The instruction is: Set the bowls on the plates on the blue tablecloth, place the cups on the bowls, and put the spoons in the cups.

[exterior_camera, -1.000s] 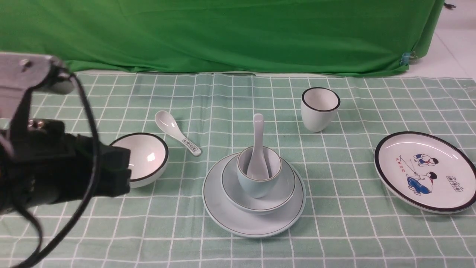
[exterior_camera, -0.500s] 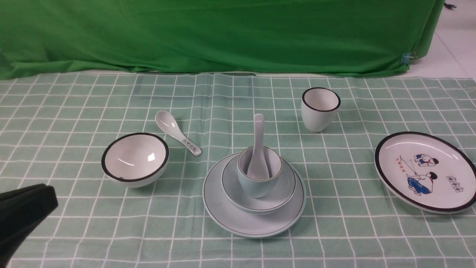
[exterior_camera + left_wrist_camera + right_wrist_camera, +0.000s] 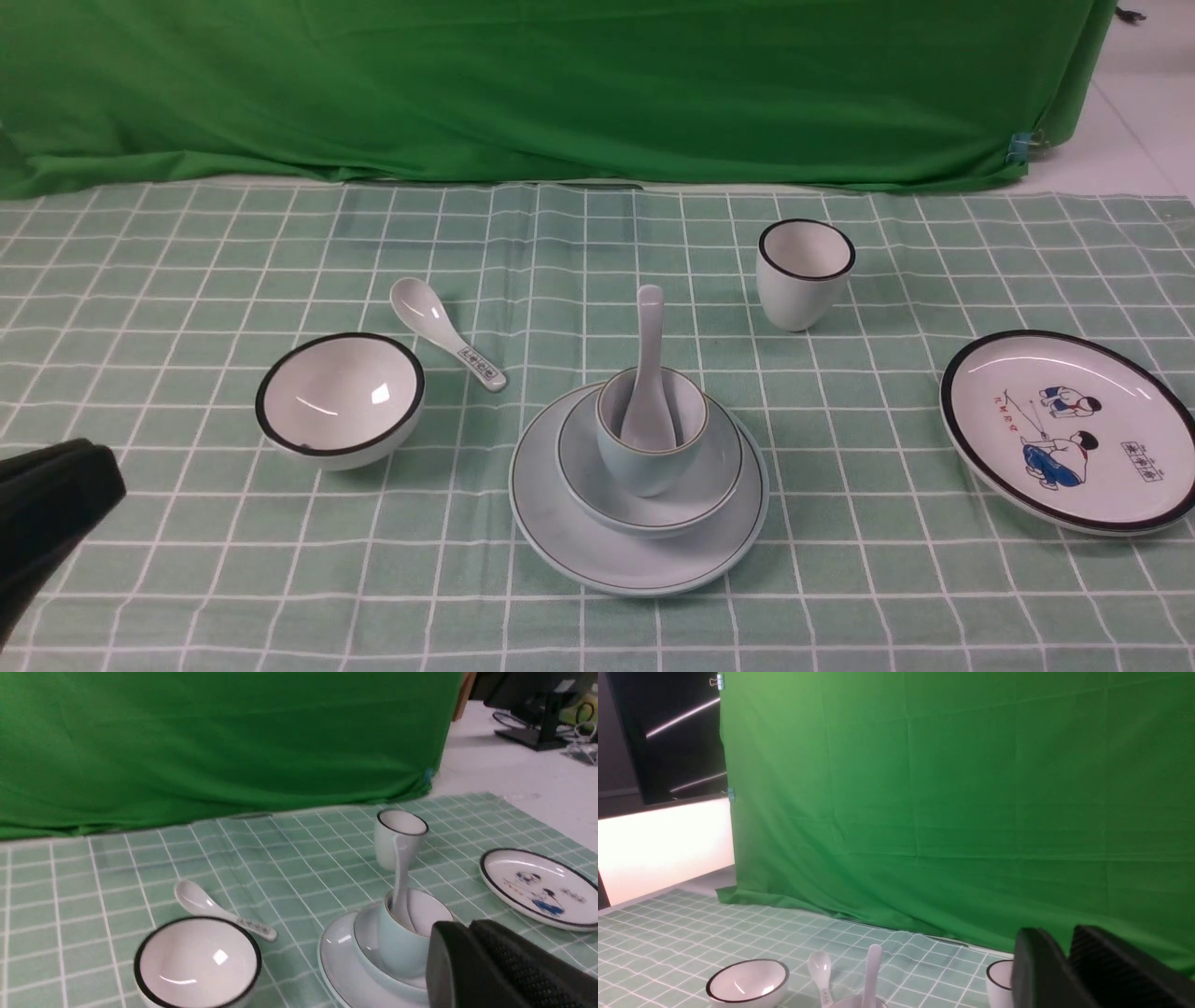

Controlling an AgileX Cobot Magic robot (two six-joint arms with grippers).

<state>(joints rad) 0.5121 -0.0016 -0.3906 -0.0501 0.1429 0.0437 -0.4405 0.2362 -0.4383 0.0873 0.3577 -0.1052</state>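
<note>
1. Black-rimmed white bowl (image 3: 340, 399) sits left of centre on the tablecloth (image 3: 840, 579), empty.
2. Left gripper (image 3: 51, 509), lower left, fingers pressed together, holding nothing.
3. Right gripper (image 3: 1069, 956): slight gap, empty.
4. Advice: pinch the rim squarely, carry level to the cartoon plate (image 3: 1069, 431), far right.

The front view looks forward and a little downward from the robot's side over the blue tablecloth (image 3: 187, 280), with the green backdrop (image 3: 560, 84) in the upper part of the frame. The left wrist view is lower and nearer, and it looks across the cloth from the left side. The right wrist view is low and looks almost level, so the backdrop fills most of the frame. All three views share the white bowl (image 3: 340, 399) (image 3: 198, 963) (image 3: 747, 982).
</note>
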